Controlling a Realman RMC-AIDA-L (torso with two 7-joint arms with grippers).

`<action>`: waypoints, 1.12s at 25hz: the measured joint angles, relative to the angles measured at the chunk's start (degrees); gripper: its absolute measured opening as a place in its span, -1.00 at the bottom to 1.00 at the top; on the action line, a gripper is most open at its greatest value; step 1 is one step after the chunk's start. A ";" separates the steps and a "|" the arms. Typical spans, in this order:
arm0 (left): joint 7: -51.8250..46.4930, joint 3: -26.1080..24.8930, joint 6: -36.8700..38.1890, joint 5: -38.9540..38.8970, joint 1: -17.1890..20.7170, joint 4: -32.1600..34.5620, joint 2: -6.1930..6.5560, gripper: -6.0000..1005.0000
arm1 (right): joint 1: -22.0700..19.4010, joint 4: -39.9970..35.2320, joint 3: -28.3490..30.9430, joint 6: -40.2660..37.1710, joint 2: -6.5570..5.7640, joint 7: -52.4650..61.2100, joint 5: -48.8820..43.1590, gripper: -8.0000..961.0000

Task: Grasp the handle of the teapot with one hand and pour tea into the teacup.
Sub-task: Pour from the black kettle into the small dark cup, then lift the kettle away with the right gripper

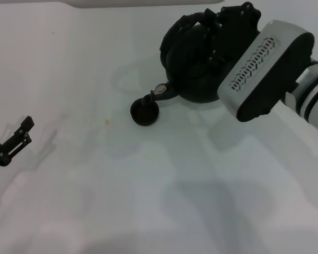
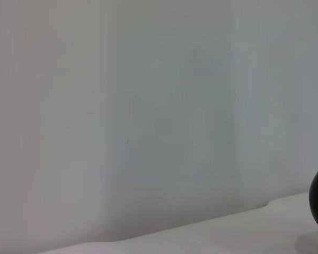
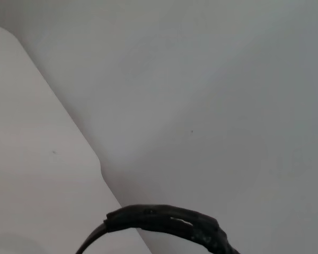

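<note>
Head view shows your right gripper (image 1: 209, 37) clamped on the handle (image 1: 193, 24); the teapot (image 1: 193, 69) spout hangs just above the teacup (image 1: 144, 112); left gripper (image 1: 13, 140) sits parked apart, fingers spread.

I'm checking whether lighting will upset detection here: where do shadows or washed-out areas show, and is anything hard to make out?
Head view: soft diffuse light, faint grey shadows on the table beside the teapot and the left gripper; teapot and teacup read as near-featureless black. Left wrist view: almost all pale blank surface. Right wrist view: the handle is a dark, soft-edged silhouette.
</note>
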 joint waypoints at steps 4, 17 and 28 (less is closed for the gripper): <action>0.00 0.00 0.00 0.00 -0.08 0.00 0.09 0.74 | 1.10 -0.14 -2.00 3.72 -0.04 0.00 -1.12 -0.77; -0.01 0.00 0.00 0.00 -0.75 -0.48 0.06 0.74 | 1.69 -0.13 -3.12 6.59 -0.18 0.47 -2.36 -0.78; -0.01 -0.09 0.00 0.00 -0.97 -0.52 0.17 0.74 | 1.71 -0.12 -3.12 6.39 -0.19 0.47 -2.96 -0.78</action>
